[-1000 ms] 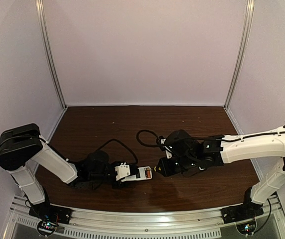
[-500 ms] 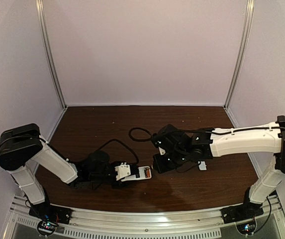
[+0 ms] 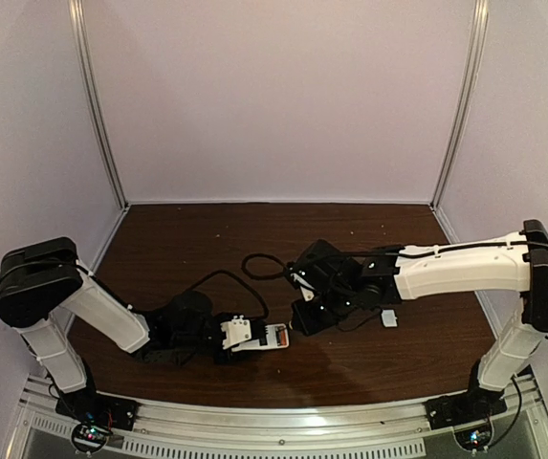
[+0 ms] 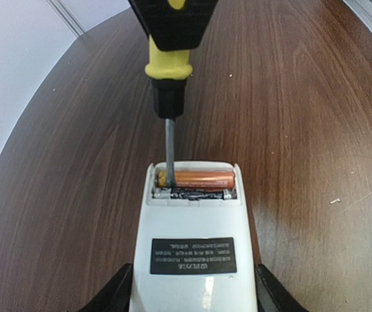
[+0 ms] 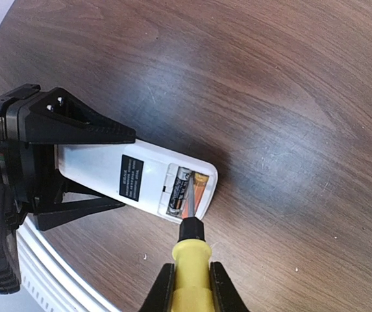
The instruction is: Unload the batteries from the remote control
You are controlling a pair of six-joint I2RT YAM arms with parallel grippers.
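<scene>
The white remote control point(image 4: 195, 253) lies back-up on the table, its battery bay open at the far end. My left gripper point(image 4: 194, 296) is shut on its sides. Two batteries point(image 4: 202, 179) lie side by side in the bay, one showing orange, the other dark. My right gripper point(image 5: 192, 289) is shut on a yellow-handled screwdriver point(image 5: 191, 270). Its metal shaft point(image 4: 169, 146) reaches into the bay at one end of the orange cell. From above, the remote point(image 3: 266, 337) sits between the left gripper point(image 3: 240, 337) and the right gripper point(image 3: 307, 316).
A small white cover piece point(image 3: 389, 316) lies on the brown table right of the right wrist. A black cable point(image 3: 254, 263) loops behind the grippers. White walls with metal posts enclose the table point(image 3: 207, 239), and a metal rail runs along its near edge.
The right arm has swung left toward the remote, bringing the screwdriver tip to the battery bay and uncovering the white cover piece. The left arm and remote have stayed put.
</scene>
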